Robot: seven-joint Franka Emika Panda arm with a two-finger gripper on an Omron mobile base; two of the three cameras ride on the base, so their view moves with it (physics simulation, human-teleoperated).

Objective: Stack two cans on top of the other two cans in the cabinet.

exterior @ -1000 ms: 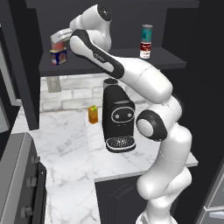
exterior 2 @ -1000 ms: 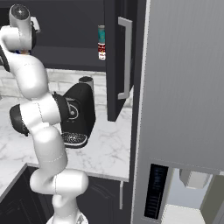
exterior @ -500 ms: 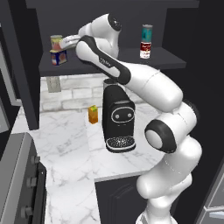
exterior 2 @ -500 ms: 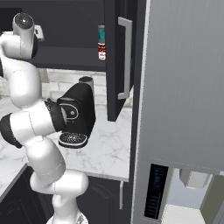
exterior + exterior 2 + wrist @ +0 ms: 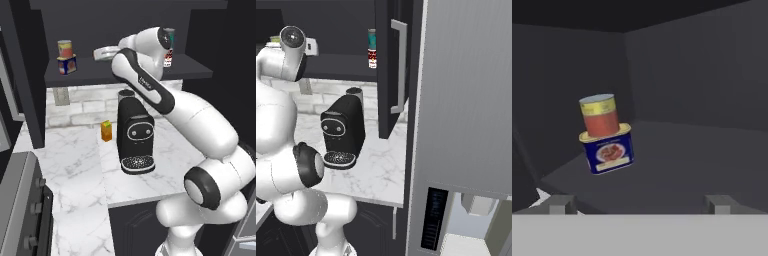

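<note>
Red-orange can (image 5: 600, 114) now sits on the blue tin (image 5: 608, 152) at the cabinet (image 5: 125, 75) shelf's left end — gripper (image 5: 639, 204) has backed off, wide open, empty. Teal can (image 5: 372, 38) looks — I think — already atop the red-and-white can (image 5: 372, 57), right end.

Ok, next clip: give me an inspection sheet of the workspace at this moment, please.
Surface: cabinet shelf dark, flat; white marble counter below.
Job's things: small red-orange can stacked on squat blue tin at the shelf's left; slim teal can stacked on red-and-white can at its right.
Clutter: orange carton and black coffee machine on the counter.
Grippers: gripper open, holding nothing, facing the left stack.
Cables: nothing seen.
Surroundings: open cabinet door, grey tall unit.
</note>
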